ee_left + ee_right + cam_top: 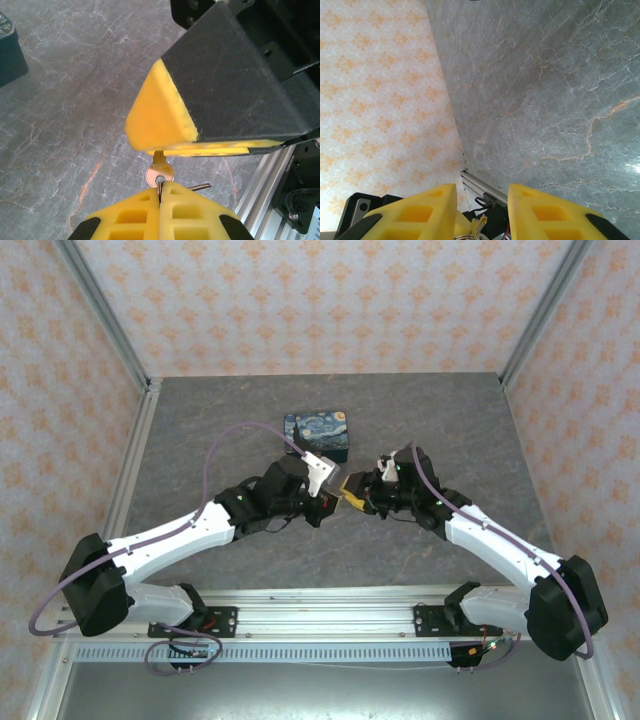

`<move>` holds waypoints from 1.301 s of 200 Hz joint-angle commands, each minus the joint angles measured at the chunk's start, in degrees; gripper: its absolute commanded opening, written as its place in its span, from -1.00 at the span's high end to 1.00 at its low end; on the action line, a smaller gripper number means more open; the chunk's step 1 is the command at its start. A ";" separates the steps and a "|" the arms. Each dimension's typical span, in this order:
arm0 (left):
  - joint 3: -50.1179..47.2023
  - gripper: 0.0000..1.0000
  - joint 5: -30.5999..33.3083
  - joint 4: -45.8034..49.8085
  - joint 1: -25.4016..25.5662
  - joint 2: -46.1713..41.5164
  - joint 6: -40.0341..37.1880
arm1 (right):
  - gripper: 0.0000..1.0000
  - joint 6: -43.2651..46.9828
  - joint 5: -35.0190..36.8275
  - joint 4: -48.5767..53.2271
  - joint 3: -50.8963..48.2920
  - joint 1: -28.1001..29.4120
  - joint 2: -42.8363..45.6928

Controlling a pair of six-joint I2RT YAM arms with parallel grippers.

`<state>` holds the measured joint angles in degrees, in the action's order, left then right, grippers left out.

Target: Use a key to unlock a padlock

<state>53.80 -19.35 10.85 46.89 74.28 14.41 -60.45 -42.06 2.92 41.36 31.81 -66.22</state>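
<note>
Nearest me, the rail (320, 602) is carrying my bases, and my left arm (180, 530) and right arm (500, 540) are reaching in toward each other over the middle of the bench (200, 440). There my left jaws are pressing tight together, pinching what I am taking to be a thin ring (160, 188) threading the hole in the head of the key (159, 172). The key is hanging in the air just beyond their tips, its shaft running up between my right jaws. Those are standing apart, one on either side of the key, not clamping it. I am judging the danger so: the key is sitting loosely on its ring, so right jaws meeting it off-centre could be swinging or twisting it instead of gripping it, and left jaws letting go too soon would be dropping it onto the bench. Taking it by the blade would also be leaving the wrong end free for the padlock. The left wrist view is giving me the key's head and a thin grey pin (200, 186) poking out just right of my left jaws, which I cannot identify. The right wrist view is giving me the gap between my right jaws, with the key's end (479, 223) low in it. The top view is adding the layout: the painted tin (317, 435) lying just beyond the meeting point and slightly left, then the far wall (320, 300), though the key is too small to tell there.
</note>
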 commanded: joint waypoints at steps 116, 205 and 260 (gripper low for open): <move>-1.58 -0.14 11.40 2.66 0.36 -5.41 10.09 | 1.00 25.09 4.50 7.54 8.57 0.62 4.36; -10.27 -0.47 -9.96 -12.01 -7.43 -18.37 15.25 | 1.00 53.64 -1.08 7.47 17.04 0.64 3.44; -11.48 -0.33 -20.02 -27.77 -9.98 -14.72 21.22 | 1.00 40.55 -10.76 -12.62 12.59 0.62 1.45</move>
<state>43.59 -32.56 -5.48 38.28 58.70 31.68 -14.35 -47.33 2.76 55.99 32.10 -64.23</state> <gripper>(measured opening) 0.688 0.062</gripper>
